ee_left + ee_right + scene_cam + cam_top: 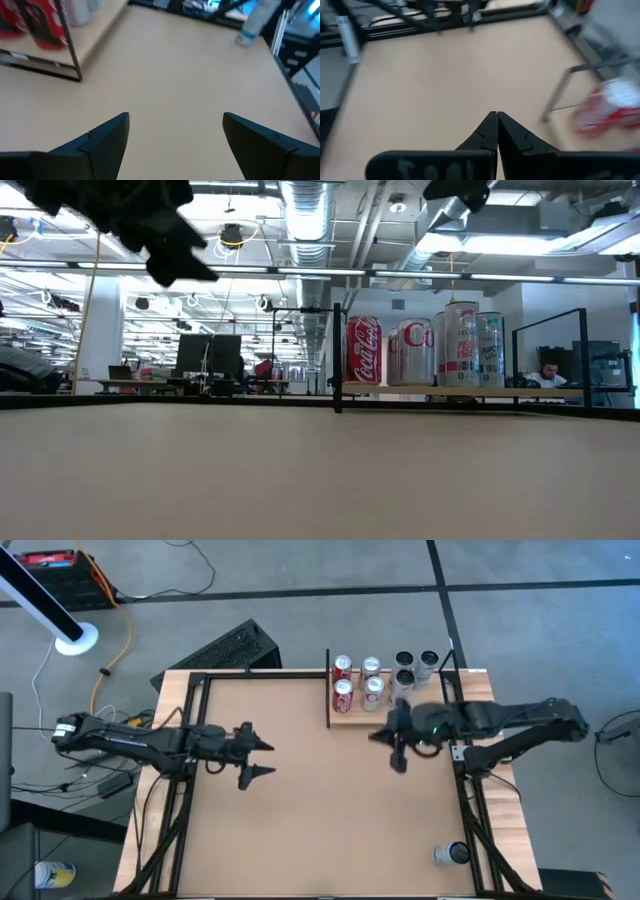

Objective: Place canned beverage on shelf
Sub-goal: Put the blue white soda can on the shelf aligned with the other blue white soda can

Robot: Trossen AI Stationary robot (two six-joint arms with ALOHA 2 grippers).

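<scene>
Shelf (pixel 385 718) at upper centre holds seven cans. Right gripper (pixel 398 745) clenched empty; left gripper (pixel 262 758) spread. The lower-right can (pixel 450 854) should be gripped mid-body and kept upright

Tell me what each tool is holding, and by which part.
Nothing is held. The left tool is open over bare table; the right tool is shut on nothing, near the shelf.

grey floor (pixel 300 610) surrounds the table; beyond, an open office with ceiling ducts (pixel 310 210) and desks (pixel 150 385).
</scene>
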